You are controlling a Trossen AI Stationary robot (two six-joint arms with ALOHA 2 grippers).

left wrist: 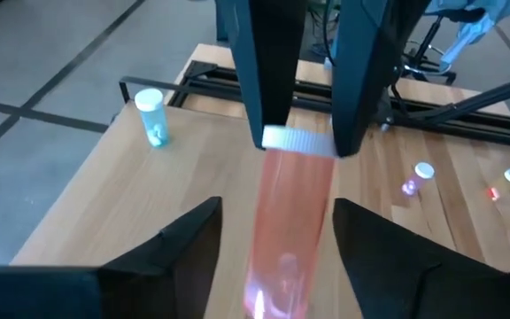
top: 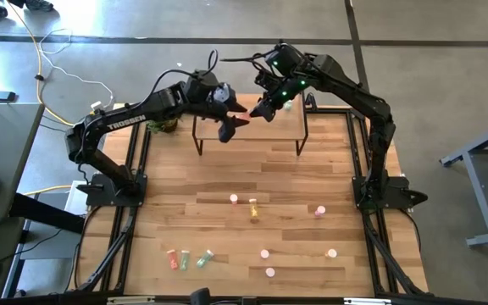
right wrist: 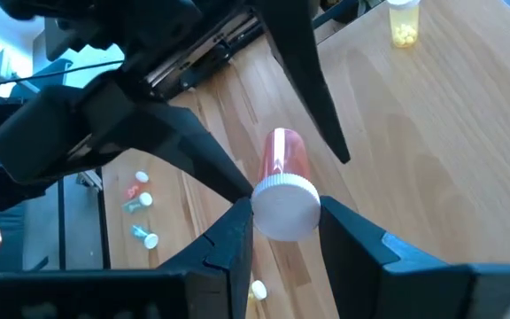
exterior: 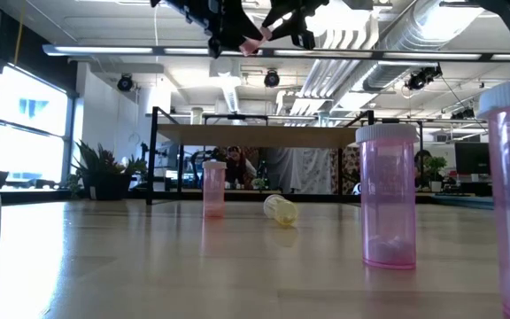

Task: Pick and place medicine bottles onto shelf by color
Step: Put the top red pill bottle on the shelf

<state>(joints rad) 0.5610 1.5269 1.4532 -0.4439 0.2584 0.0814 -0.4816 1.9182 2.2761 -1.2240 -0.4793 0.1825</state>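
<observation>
Right gripper (right wrist: 286, 232) pinches the white cap of a red bottle (right wrist: 283, 164) above the shelf (top: 261, 127). Left gripper (left wrist: 273, 235) faces it, fingers spread around the bottle's body, not clamped. Both meet mid-air over the shelf's left half. Other bottles (top: 253, 208) sit scattered on the table (top: 227, 178).

We see translucent glossy plastic on the red bottle (right wrist: 283, 168) w/ ribbed white cap; shelf (top: 252, 127) top matt light wood, legs black metal.
</observation>
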